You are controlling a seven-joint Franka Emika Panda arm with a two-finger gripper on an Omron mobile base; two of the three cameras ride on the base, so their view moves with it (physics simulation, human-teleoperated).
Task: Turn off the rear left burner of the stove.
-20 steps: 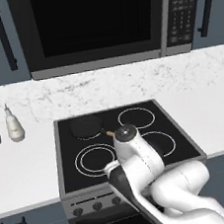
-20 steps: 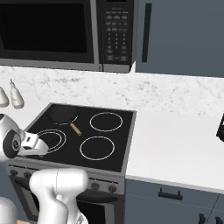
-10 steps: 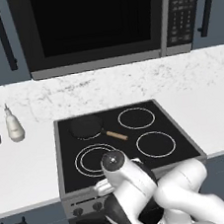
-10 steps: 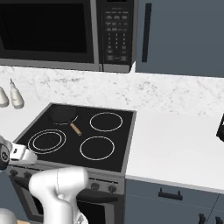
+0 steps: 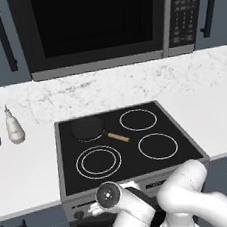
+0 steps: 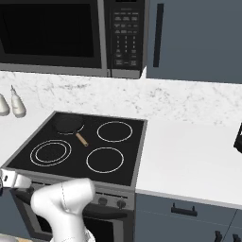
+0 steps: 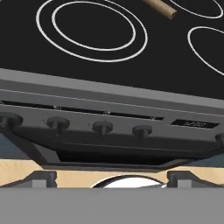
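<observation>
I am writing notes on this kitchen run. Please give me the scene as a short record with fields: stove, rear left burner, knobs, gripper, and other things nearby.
stove: black glass cooktop with four round zones, grey steel frame
rear left burner: under a small dark skillet with tan handle
knobs: a row of small dark knobs on the front panel, none touched
gripper: open, low in front of the knob panel, holding nothing
nearby: microwave above; two shakers on the marble counter

We see a black microwave (image 5: 94, 24) above a white marble worktop (image 5: 210, 108), where two small white bottles (image 5: 14, 130) stand left; dark blue cabinets (image 6: 198, 40) carry black handles (image 6: 158, 28).
</observation>
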